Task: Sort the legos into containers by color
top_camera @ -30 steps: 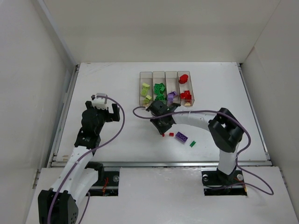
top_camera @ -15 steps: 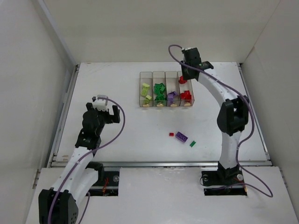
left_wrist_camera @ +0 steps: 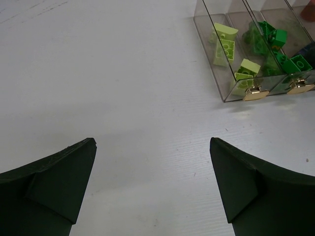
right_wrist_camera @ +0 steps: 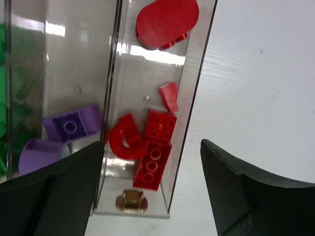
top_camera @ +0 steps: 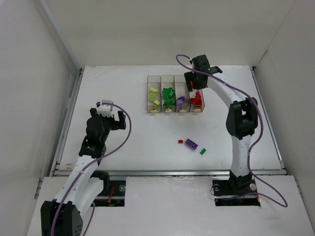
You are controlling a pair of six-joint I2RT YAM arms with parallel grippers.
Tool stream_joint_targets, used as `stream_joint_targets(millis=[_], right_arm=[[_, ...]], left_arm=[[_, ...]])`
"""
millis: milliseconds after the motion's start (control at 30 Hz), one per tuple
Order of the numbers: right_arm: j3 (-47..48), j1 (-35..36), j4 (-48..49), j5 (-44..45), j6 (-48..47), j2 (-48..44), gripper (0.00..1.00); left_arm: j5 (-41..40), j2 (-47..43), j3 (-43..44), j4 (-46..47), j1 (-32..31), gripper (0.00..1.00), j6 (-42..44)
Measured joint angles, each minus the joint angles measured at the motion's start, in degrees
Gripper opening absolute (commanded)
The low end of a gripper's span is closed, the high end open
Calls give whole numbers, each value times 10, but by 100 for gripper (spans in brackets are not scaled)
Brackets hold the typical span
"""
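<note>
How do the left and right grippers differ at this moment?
The left gripper hangs over bare table, short of the yellow-green bin; the right gripper hangs over the red bin. The left arm sits bent at the table's left; the right arm reaches to the far side. Both grippers are open and empty.

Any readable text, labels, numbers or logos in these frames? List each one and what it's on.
No readable text in any view.
The containers: clear plastic, no label. The gold dot at the end of each bin is plain.
The legos: studs show, but any embossing on them is too small to read.
The left gripper and right gripper: plain dark fingers, no markings visible.
</note>
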Motion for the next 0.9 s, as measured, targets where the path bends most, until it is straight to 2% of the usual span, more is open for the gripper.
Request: stream_joint_targets(millis=[100,167,300,367,433,567,767,900], right_arm=[[-82,18,14,-4,-3,-70,86],[-166,55,13,-5,-14,-146,86],[-287,212,24,-20,-24,-261,85],[-322,288,26,-47,-19,-270,83],[-354,329,26,-63,-12,-259,82],[-405,331,6,-60,-2,-226,82],[-417,323,4,-43,-2,-200,82],[-417,323,4,-42,-7,-186,76]], left_arm=[[0,0,0,0,0,99,0],[0,0,0,0,0,99,0],[0,0,-3,2,0,99,0],[0,0,-5,5,0,99,0],[0,0,-9,11,0,99,0],[0,-2,-11,16,0,99,0],[0,-15,-17,25,0,99,4],[0,-21,-19,26,0,99,6]])
